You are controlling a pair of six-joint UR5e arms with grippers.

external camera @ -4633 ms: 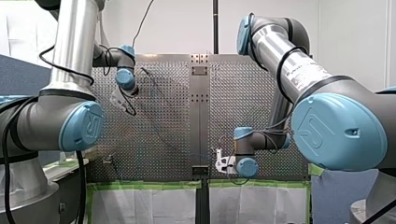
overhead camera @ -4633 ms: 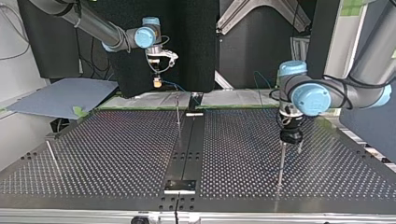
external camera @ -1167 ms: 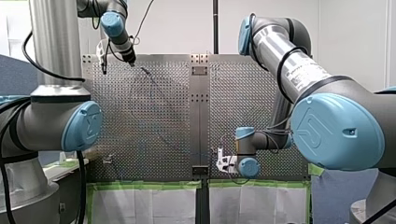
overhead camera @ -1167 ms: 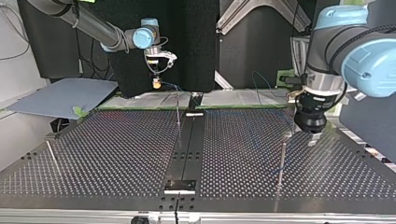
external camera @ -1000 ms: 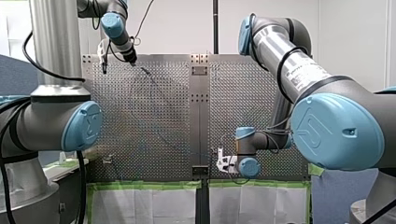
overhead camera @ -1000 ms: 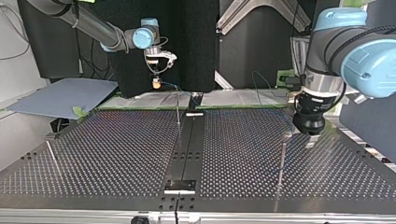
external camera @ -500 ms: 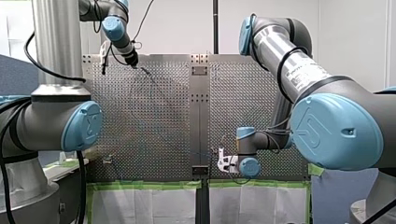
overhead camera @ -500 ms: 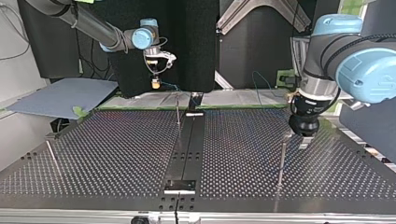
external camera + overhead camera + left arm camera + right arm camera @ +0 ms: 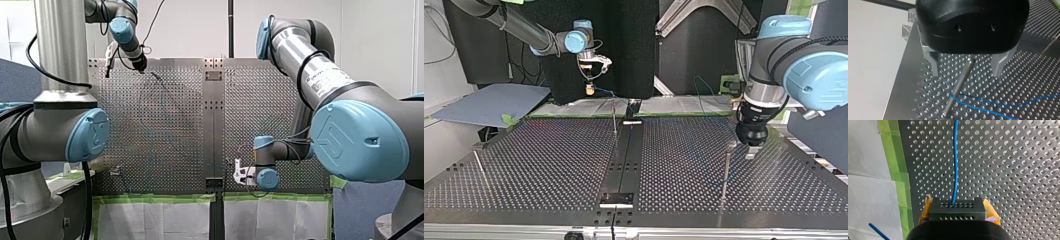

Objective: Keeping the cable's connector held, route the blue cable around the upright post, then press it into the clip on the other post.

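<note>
Two steps, one seemingly done: the right hand (image 9: 590, 88), clamped on the connector (image 9: 957, 211), anchors the blue cable (image 9: 955, 170), which bends around the foot of the post (image 9: 958, 86) on the counter (image 9: 1023, 80) beneath the open left hand (image 9: 966, 73); pressing into the clip remains.

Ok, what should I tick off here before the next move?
1. Connector clamped between my right gripper's yellow pads: ok.
2. Blue cable round the upright post: ok, it loops at the base.
3. My left gripper open, with a finger on each side of the post's top: ok.
4. Cable leaving the connector runs free over the perforated table: ok.
5. Cable pressed into the clip: cannot tell, no view shows the clip clearly.
</note>
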